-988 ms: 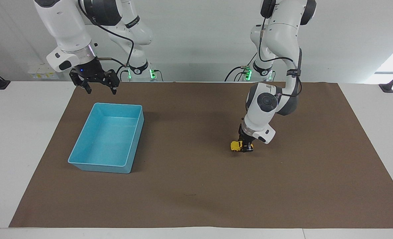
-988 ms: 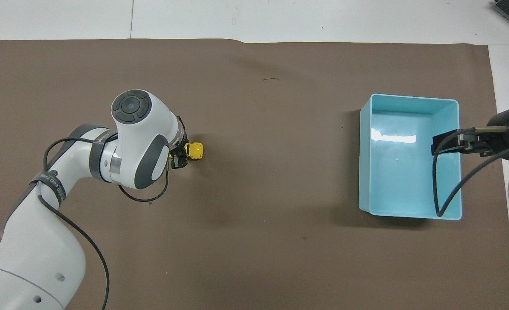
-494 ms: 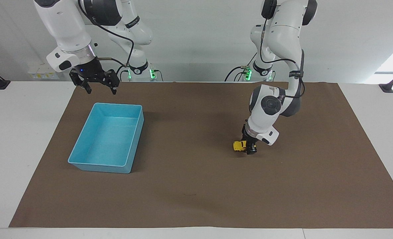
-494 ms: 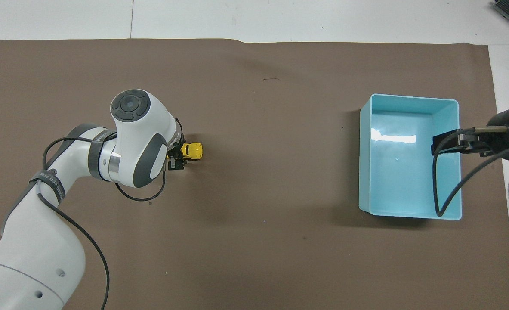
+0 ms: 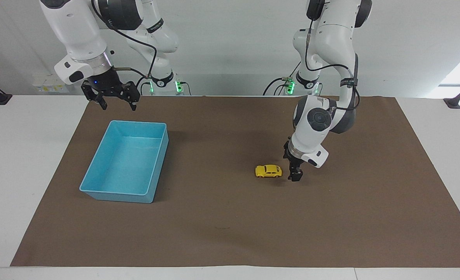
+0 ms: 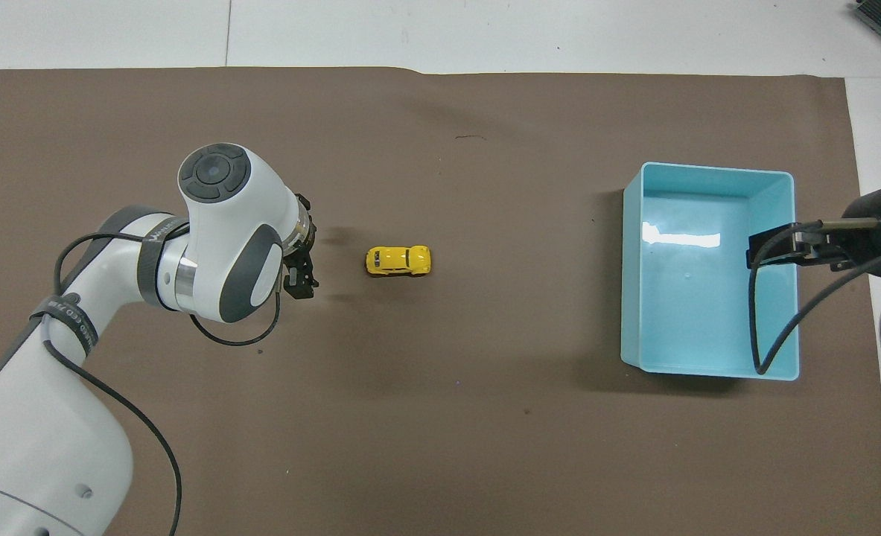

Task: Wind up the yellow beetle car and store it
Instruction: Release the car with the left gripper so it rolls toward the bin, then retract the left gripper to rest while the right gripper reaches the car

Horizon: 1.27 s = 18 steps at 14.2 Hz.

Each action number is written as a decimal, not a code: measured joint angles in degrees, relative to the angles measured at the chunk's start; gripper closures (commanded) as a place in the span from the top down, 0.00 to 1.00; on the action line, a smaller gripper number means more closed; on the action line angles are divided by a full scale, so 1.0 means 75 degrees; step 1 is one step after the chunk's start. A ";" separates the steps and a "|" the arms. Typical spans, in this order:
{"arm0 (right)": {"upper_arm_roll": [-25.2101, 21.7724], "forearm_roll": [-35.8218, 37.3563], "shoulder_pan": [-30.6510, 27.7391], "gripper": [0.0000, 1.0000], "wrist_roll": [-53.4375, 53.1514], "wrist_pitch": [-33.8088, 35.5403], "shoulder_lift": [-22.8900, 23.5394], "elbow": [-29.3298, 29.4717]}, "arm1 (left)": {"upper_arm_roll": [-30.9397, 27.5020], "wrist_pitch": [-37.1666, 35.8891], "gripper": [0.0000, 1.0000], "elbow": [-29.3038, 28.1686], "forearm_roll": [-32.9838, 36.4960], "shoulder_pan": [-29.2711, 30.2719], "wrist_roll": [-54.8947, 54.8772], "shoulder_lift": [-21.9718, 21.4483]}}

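Item: yellow beetle car (image 5: 268, 171), on its wheels on the brown mat (image 5: 230, 233), apart from every finger, between the blue bin (image 5: 97, 188) and the left gripper (image 5: 294, 175).
Step, judged: car free on the mat; storing not begun.
Next move calls for: drawing the left gripper back while the car rolls freely toward the bin.
Left gripper: low beside the car, tipped downward, fingers spread, empty.
Right gripper (image 5: 118, 103): waits above the bin's robot-side rim, fingers wide, empty.
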State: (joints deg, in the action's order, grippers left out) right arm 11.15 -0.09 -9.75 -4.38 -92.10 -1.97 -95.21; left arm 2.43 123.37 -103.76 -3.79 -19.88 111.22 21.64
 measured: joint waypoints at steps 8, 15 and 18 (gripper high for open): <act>0.0000 0.0000 0.0000 1.00 0.0000 0.0000 0.0000 0.0000 | -0.0140 -0.0009 1.00 0.0250 0.0153 0.0034 -0.0054 -0.0231; 0.0000 0.0000 0.0000 1.00 0.0000 0.0000 0.0000 0.0000 | -0.0138 -0.0016 1.00 0.0555 0.0549 0.0144 -0.0188 -0.0389; 0.0000 0.0000 0.0000 1.00 0.0000 0.0000 0.0000 0.0000 | -0.0138 -0.0023 1.00 0.0707 0.0569 0.0189 -0.0646 -0.0543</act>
State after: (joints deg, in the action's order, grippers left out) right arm 11.15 -0.09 -9.75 -4.38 -92.10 -1.97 -95.21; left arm 1.40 123.20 -98.46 0.48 -18.46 106.37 17.57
